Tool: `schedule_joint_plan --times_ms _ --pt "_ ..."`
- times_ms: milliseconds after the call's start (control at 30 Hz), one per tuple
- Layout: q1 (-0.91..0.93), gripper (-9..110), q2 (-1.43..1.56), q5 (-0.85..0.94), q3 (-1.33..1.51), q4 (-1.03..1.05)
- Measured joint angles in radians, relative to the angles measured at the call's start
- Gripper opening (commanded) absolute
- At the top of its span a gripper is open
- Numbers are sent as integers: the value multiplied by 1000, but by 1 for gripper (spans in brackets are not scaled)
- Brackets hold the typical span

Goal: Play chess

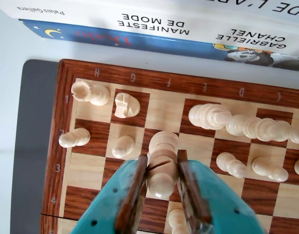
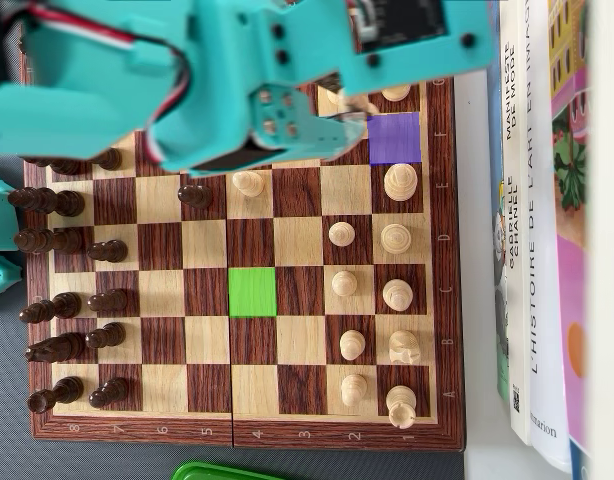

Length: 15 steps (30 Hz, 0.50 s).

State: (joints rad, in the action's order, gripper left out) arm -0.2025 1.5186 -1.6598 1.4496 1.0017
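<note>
In the wrist view my teal gripper is shut on a white bishop with a slit in its head, pinched between the brown pads. The bishop hangs over the chessboard near the F file, and the light square behind it on row 1 is bare. In the overhead view the teal arm covers the board's top edge and hides part of the bishop. There, a purple square is marked on row 1 and a green square mid-board.
White rook, knight and pawns stand close left of the gripper; taller white pieces stand right. Dark pieces line the overhead's left side. Books border the board. A green object lies below it.
</note>
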Motion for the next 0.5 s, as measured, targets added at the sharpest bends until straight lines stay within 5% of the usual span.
schedule_joint_plan --times_ms 500 --pt "120 9 264 0 284 0"
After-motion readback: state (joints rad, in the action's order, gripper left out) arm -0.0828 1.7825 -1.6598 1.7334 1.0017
